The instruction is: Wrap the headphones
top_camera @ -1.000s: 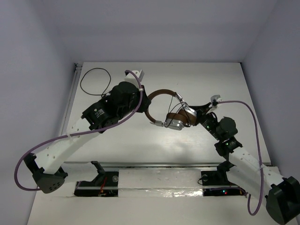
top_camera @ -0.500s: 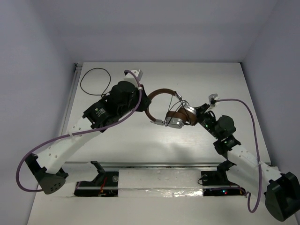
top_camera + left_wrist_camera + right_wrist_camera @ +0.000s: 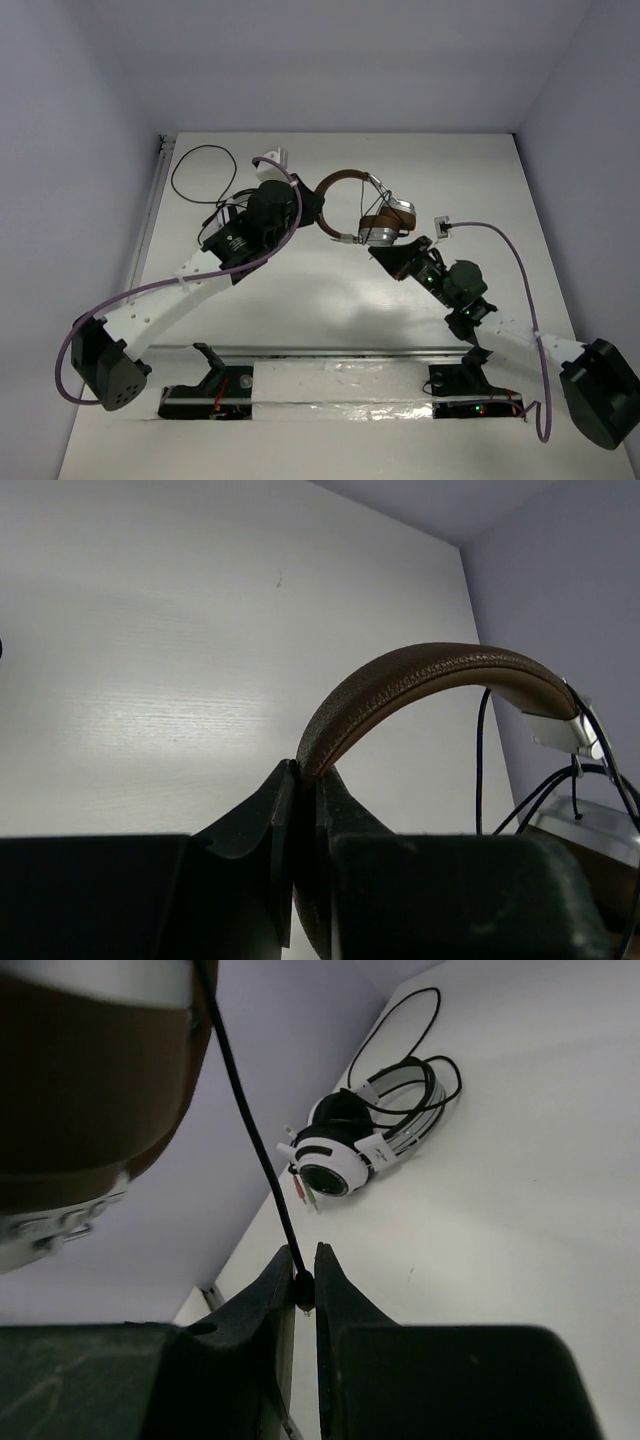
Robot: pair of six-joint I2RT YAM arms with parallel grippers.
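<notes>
The headphones [image 3: 342, 181] hang in the air over the middle of the table, brown headband up, silver cups [image 3: 386, 226] at the right. My left gripper [image 3: 318, 207] is shut on the left end of the headband [image 3: 420, 677], seen in its wrist view [image 3: 305, 780]. My right gripper [image 3: 392, 257] sits just below the cups and is shut on the thin dark cable [image 3: 250, 1130], which runs up from the jaws [image 3: 303, 1282] past a brown ear pad [image 3: 90, 1080].
A loose black looped wire [image 3: 199, 171] lies at the far left of the table. A white and black headset [image 3: 355, 1142] with its own black wire lies on the table beyond. Grey walls close in the back and sides. Purple robot cables [image 3: 520, 262] trail from both arms.
The headphones have moved toward the far side with my left gripper. My right gripper has moved from the right of the cups to just below them.
</notes>
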